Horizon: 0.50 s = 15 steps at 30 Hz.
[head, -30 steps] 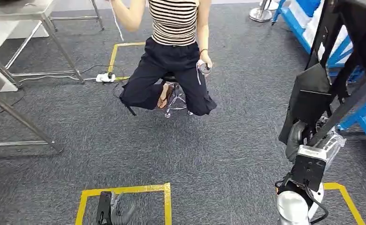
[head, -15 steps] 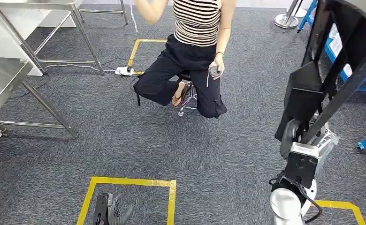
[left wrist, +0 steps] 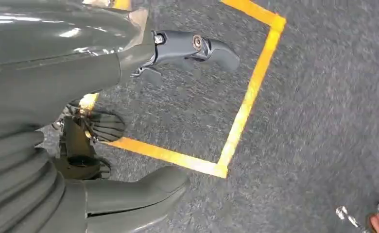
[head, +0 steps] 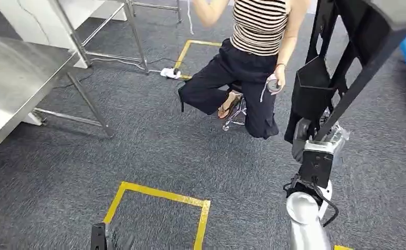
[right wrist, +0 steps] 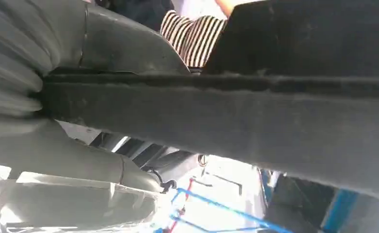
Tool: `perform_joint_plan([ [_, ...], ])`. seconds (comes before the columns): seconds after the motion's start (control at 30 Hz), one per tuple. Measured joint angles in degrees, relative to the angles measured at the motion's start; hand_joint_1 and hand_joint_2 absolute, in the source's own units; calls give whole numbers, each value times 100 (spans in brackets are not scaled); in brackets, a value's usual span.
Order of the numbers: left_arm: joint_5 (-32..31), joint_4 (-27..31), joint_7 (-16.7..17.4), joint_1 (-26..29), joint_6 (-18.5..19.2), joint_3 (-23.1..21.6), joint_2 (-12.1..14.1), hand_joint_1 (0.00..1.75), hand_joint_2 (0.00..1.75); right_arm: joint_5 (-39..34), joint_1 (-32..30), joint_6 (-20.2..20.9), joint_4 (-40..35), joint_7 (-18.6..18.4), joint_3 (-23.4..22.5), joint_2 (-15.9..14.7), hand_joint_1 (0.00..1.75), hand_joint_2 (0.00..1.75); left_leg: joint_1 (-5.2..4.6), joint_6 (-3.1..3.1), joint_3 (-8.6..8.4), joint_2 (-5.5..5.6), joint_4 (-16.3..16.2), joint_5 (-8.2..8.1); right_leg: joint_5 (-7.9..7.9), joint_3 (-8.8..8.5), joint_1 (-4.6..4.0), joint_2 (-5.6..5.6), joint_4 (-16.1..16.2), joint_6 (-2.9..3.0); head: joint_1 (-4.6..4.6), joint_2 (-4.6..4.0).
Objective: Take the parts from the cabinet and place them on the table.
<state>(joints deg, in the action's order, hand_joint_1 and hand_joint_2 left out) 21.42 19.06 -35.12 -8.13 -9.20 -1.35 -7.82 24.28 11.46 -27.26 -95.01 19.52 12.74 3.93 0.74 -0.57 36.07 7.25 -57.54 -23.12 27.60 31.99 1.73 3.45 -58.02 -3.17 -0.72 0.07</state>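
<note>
The robot looks down at a grey carpeted floor (head: 154, 151) marked with a square of yellow tape (head: 162, 198).

Its right hand (head: 323, 148) is raised in front of the body and grips a large black part (head: 346, 62), a frame of flat bars with a boxy piece fixed to it. In the right wrist view a thick dark bar of that part (right wrist: 226, 109) crosses close in front of the hand (right wrist: 71, 145), with the thumb on one side of it.

The part's long axis rises steeply up and away from the hand, leaning toward the robot's right. Its wide end is highest and farthest from the hand.

The steel table (head: 13, 78) lies well away to the left of the right hand, on the far side of the tape square, and somewhat ahead. Its far right corner points ahead and to the right.

The left hand (head: 107, 239) hangs low by the robot's left side and is nearer the table. In the left wrist view, this hand (left wrist: 80, 97) holds nothing, with its thumb and fingers apart above the tape.

A person in a striped top (head: 258, 26) sits on a stool just ahead and left of the raised part, holding a small round object (head: 273, 85).

The judgement is that the part is being carried and must travel leftward, past the seated person, to reach the table.
</note>
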Motion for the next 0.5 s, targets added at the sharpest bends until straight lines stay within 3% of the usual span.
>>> perform_joint_plan([
  [0.03,-9,0,0,39,-24,20,2,0,175,-24,15,9,31,15,24,2,175,175,17,38,7,46,21,23,-12,0,-17,-56,3,30,7,0],
  [0.07,-22,0,0,61,-57,39,4,0,175,-48,37,9,46,26,48,2,175,175,29,54,35,12,2,-2,-42,-7,32,-117,43,80,4,0],
  [0.1,-39,0,-7,75,-61,48,0,0,175,-55,50,9,61,28,61,4,175,175,-13,67,80,-336,-116,-88,-48,-16,22,-170,47,111,-28,0],
  [0.13,-52,2,-9,70,-63,52,-4,0,175,-57,43,9,65,35,68,4,175,175,-14,83,217,-557,-402,-276,-40,-16,-8,-233,48,185,-107,0],
  [0.17,-55,7,-13,68,-72,57,-7,0,175,-63,32,9,81,37,68,-6,175,175,-4,93,472,-668,-930,-554,-33,-13,-44,-321,47,229,-118,0],
  [0.2,-59,7,-13,76,-76,57,-9,0,175,-65,17,9,92,37,66,-11,175,175,-2,94,702,-699,-1408,-761,-25,-9,-69,-396,47,242,-116,0],
  [0.23,-61,7,-13,90,-76,57,-13,0,175,-67,4,7,105,37,66,-11,175,175,-2,96,878,-701,-1771,-868,-23,-4,-88,-470,46,245,-122,0],
  [0.27,-83,7,-13,107,-74,57,-20,0,175,-87,-8,-7,120,37,66,-11,175,175,-2,86,910,-702,-1848,-844,-23,-4,-104,-533,46,246,-125,0],
  [0.3,-122,7,-13,119,-61,57,-20,0,175,-105,-23,-29,124,37,63,-11,175,175,-5,67,813,-705,-1673,-713,-19,-6,-120,-589,46,250,-122,0],
  [0.37,-184,17,-15,120,-46,57,-20,0,175,-185,-74,-111,118,65,33,-28,175,175,-29,-13,216,-789,-660,-258,-11,-24,-140,-702,46,256,-125,0],
  [0.4,-201,42,-15,115,-41,57,-17,0,175,-203,-116,-136,94,83,20,-39,175,175,-71,-74,-80,-990,-176,-156,-6,-37,-152,-752,47,259,-127,0],
  [0.43,-225,57,-9,92,-33,57,-13,0,175,-208,-173,-164,42,103,-6,-57,175,175,-121,-95,-112,-1074,-107,-221,7,-21,-207,-797,41,238,-116,0],
  [0.5,-271,77,9,90,9,57,-9,0,175,-207,-289,-188,-53,116,-35,-77,175,175,-150,-137,-84,-969,-83,-204,15,-28,-183,-876,48,213,-125,0],
])
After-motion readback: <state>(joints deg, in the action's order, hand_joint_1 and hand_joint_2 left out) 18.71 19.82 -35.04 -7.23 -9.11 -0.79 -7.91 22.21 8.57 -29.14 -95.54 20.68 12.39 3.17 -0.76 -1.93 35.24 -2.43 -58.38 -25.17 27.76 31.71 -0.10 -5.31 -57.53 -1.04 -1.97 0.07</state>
